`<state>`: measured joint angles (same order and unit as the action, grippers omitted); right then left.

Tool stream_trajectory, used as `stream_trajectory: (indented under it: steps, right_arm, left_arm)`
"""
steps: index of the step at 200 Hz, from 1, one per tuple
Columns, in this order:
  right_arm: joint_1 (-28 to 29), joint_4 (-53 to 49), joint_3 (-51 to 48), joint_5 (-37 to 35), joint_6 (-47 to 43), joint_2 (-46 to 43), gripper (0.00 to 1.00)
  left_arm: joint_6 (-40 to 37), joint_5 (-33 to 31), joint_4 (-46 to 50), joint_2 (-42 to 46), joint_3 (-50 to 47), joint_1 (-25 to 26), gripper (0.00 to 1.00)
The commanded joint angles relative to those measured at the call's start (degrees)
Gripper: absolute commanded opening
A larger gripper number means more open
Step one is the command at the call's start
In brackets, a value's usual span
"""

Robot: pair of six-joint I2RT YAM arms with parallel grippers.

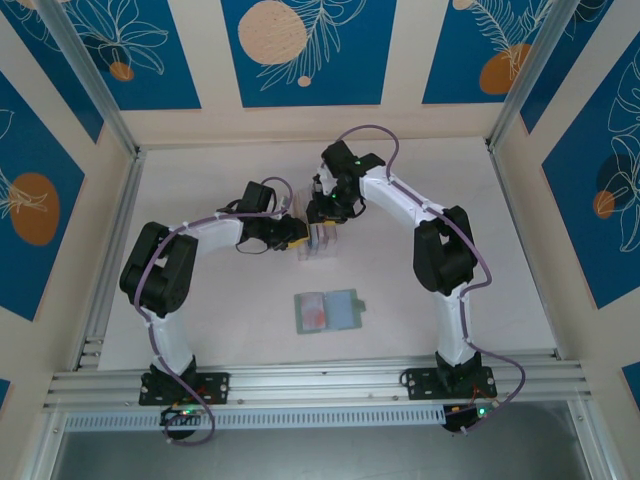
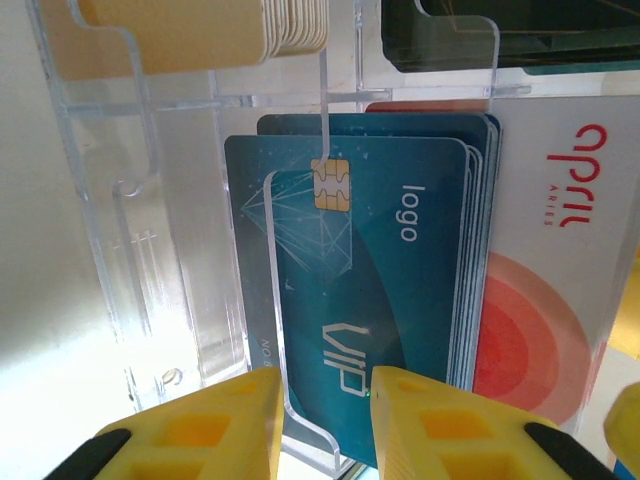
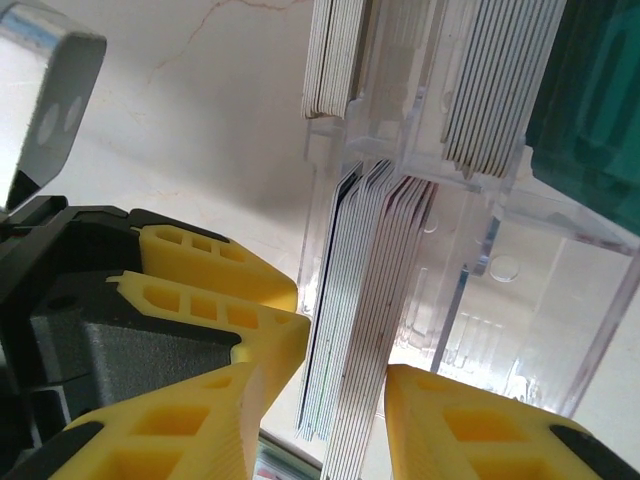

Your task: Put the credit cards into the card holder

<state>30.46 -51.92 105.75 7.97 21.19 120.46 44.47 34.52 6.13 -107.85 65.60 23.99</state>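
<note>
Both arms are meeting at the rack (image 1: 320, 243), and the holder (image 1: 328, 311) is lying open at its 6 o'clock.
The left gripper (image 1: 296, 232) is reaching in from 9 o'clock, its fingers (image 2: 215, 430) narrowly apart around the rack's clear wall in front of the teal cards (image 2: 390, 290). The right gripper (image 1: 323, 212), coming from 12 o'clock, is straddling a card stack. I cannot tell whether either is clamping.
</note>
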Motion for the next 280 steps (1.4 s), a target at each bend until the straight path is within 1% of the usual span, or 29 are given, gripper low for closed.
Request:
stream_trajectory:
  steps: [1,38,106,236,280]
  right_arm:
    - [0.01,0.25,-0.11,4.83,0.12,2.01,0.37]
    - [-0.57,2.16,-1.94,5.84,0.61,-1.20,0.36]
    - [-1.44,2.71,-3.34,6.23,1.00,-3.25,0.31]
    - [-2.95,3.82,-4.85,8.98,1.40,-5.22,0.30]
    - [-3.28,4.02,-5.32,9.06,1.60,-5.76,0.27]
  left_arm:
    - [0.07,1.18,-1.00,-0.62,-0.70,-0.87,0.29]
    - [0.17,1.13,-1.03,-0.69,-0.90,-0.87,0.28]
    - [0.26,1.09,-1.26,-0.60,-1.17,-0.87,0.28]
    - [0.27,1.01,-1.26,-0.43,-1.38,-0.87,0.28]
    - [0.28,1.07,-1.13,-0.34,-1.36,-0.87,0.28]
